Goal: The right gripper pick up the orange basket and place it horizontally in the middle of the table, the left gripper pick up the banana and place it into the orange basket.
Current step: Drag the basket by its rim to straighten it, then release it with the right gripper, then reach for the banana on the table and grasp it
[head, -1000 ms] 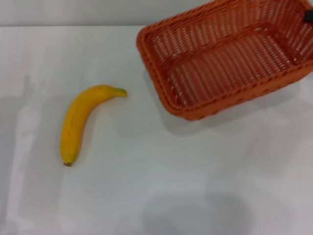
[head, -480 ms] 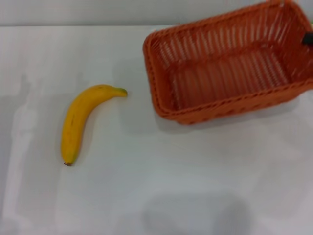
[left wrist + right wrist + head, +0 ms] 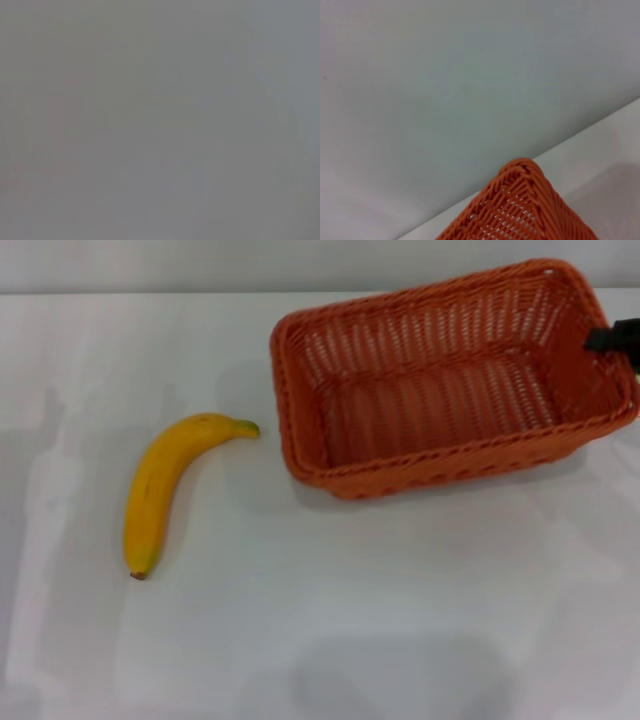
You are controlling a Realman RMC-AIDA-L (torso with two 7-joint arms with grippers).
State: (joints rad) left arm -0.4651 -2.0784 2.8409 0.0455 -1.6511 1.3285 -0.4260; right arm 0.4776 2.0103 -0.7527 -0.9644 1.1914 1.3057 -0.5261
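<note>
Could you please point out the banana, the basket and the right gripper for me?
banana (image 3: 160,485): head view, mid-body of the fruit.
basket (image 3: 300,465): head view, woven wall at its near left corner.
right gripper (image 3: 612,338): head view, black tip at the basket's right rim.

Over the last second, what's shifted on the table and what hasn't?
The orange basket has swung from a skewed angle to nearly horizontal and slid toward the robot's left, closer to the banana. The right gripper stays at the basket's right rim. The banana has not moved on the table.
</note>
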